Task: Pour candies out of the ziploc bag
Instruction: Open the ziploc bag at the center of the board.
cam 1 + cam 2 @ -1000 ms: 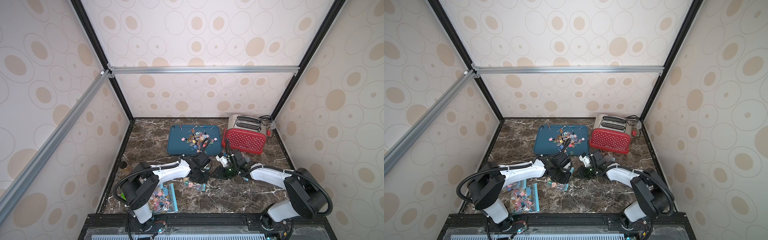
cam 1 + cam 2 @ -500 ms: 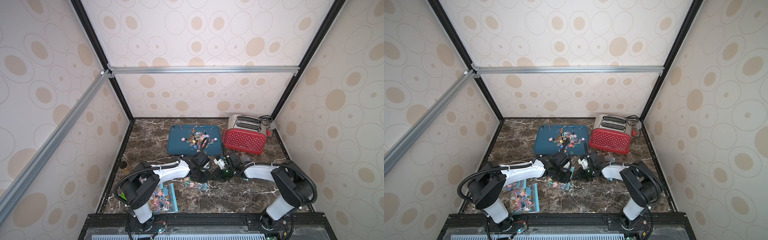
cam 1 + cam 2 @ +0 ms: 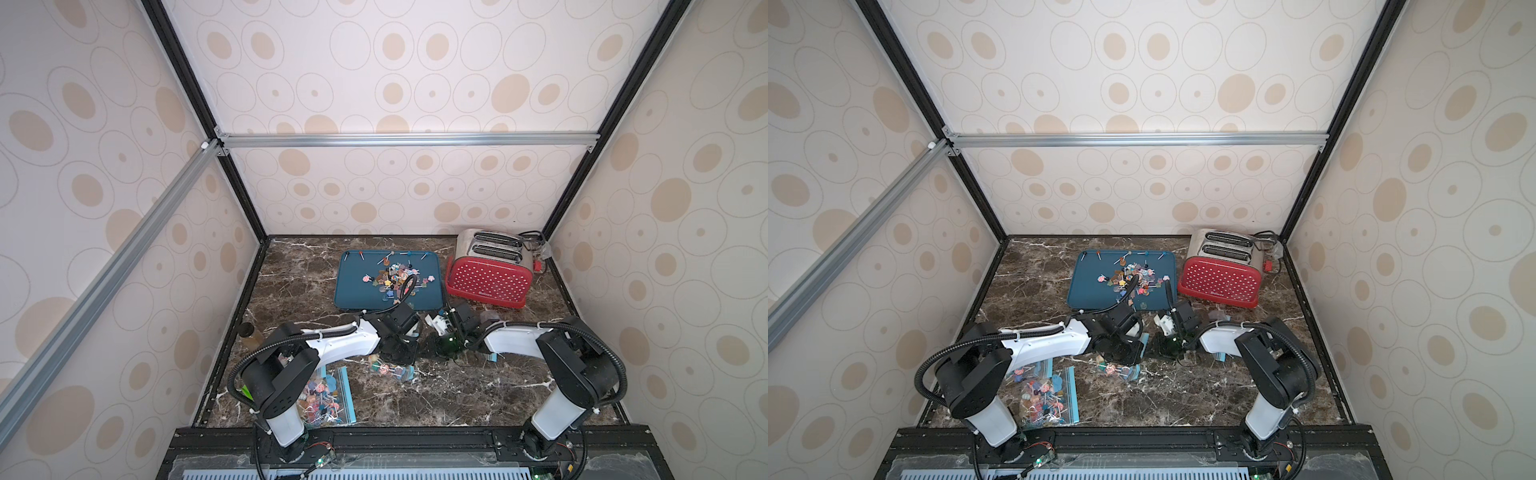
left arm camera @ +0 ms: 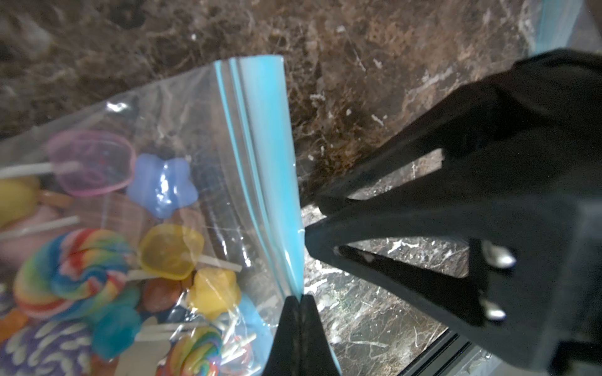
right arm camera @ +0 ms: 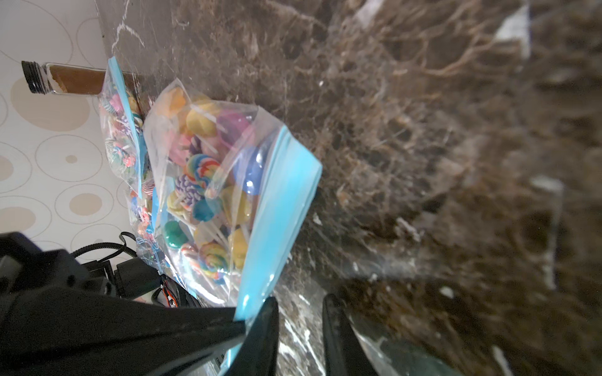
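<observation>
Left claw (image 4: 299,304) pinches the ziploc bag (image 4: 208,107) by its zip edge, right claw (image 5: 300,301) gapes empty just beside it; candies (image 4: 169,250) sit inside, a heap (image 3: 395,278) lies on the tray (image 3: 353,293) beyond both claws, so this bag's pour looks unstarted.

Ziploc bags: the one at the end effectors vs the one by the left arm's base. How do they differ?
Grip: the left end effector is shut on the middle bag's blue zip strip; no end effector is at the base bag.
Place: the middle bag sits mid-way across the marble table; the base bag lies near its front edge.
Shared: both are clear, blue-stripped and hold multicoloured lollipops.
</observation>
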